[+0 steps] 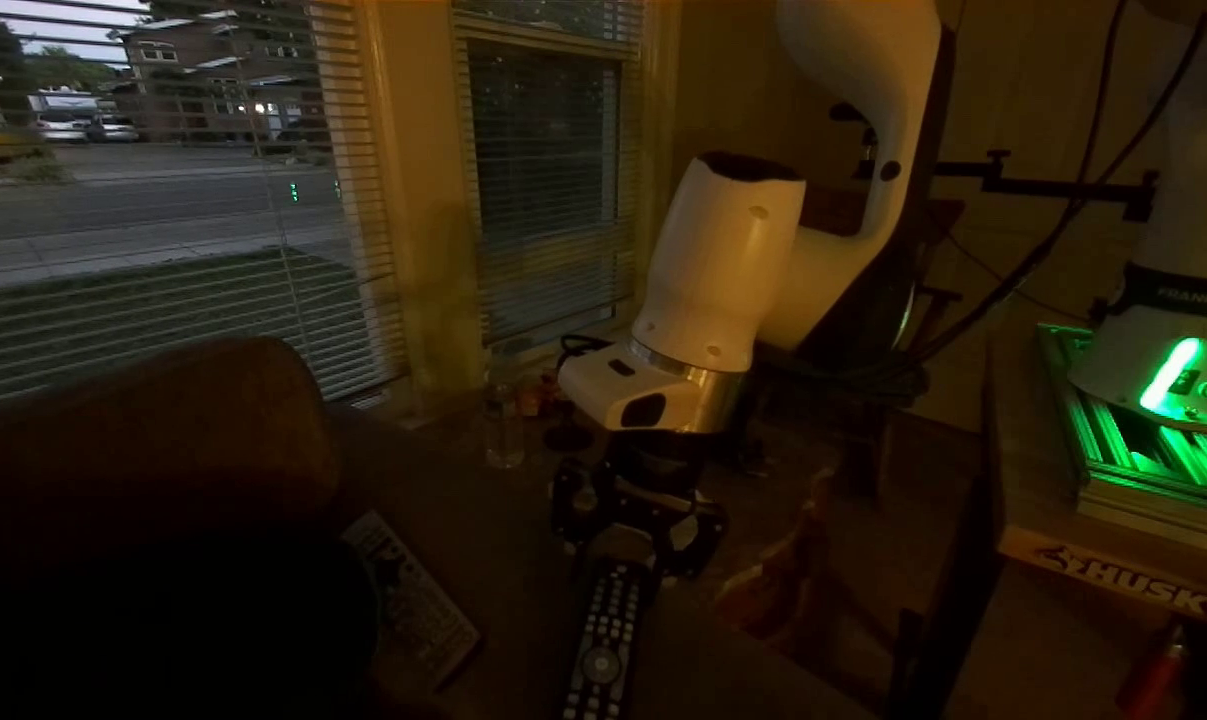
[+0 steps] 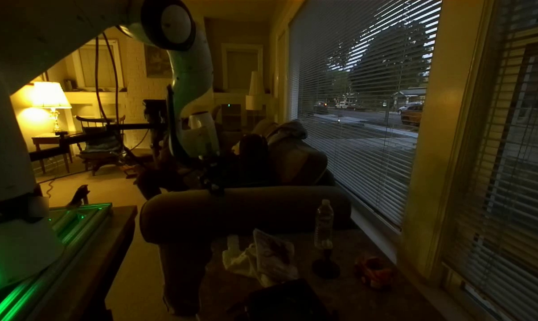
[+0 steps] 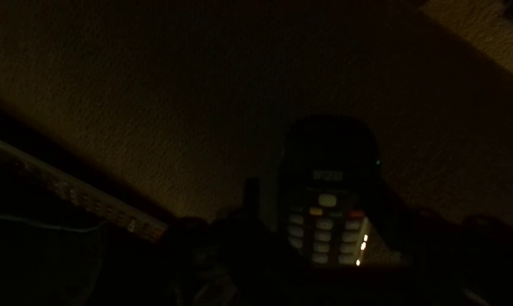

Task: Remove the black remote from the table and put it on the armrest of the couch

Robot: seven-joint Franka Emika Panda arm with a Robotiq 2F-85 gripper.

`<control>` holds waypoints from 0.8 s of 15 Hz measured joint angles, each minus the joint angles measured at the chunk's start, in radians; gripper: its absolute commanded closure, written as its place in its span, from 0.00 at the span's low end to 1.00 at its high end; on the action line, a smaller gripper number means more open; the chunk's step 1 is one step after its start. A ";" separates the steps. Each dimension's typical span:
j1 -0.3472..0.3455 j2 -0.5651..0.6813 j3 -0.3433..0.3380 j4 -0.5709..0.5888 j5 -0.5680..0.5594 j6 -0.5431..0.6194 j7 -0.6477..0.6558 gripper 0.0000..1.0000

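The gripper (image 1: 623, 562) is over the armrest (image 2: 273, 205), the black remote (image 1: 603, 645) between its fingers (image 3: 252, 197) and running out beneath. In this darkness I cannot tell whether they clasp it. Past the armrest from the gripper stands the table (image 2: 380, 307), bearing a bottle (image 2: 324, 223).

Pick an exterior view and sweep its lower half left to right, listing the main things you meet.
In an exterior view: couch, pale patterned rectangle, clear bottle, black remote, unclear orange-brown object, workbench marked HUSKY.
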 measured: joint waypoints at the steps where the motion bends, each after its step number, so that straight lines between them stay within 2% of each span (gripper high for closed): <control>1: -0.003 0.000 0.006 0.000 0.011 -0.005 -0.015 0.00; 8: -0.048 -0.038 0.097 -0.024 0.136 -0.117 -0.136 0.00; 12: -0.053 -0.118 0.118 -0.053 0.243 -0.210 -0.134 0.00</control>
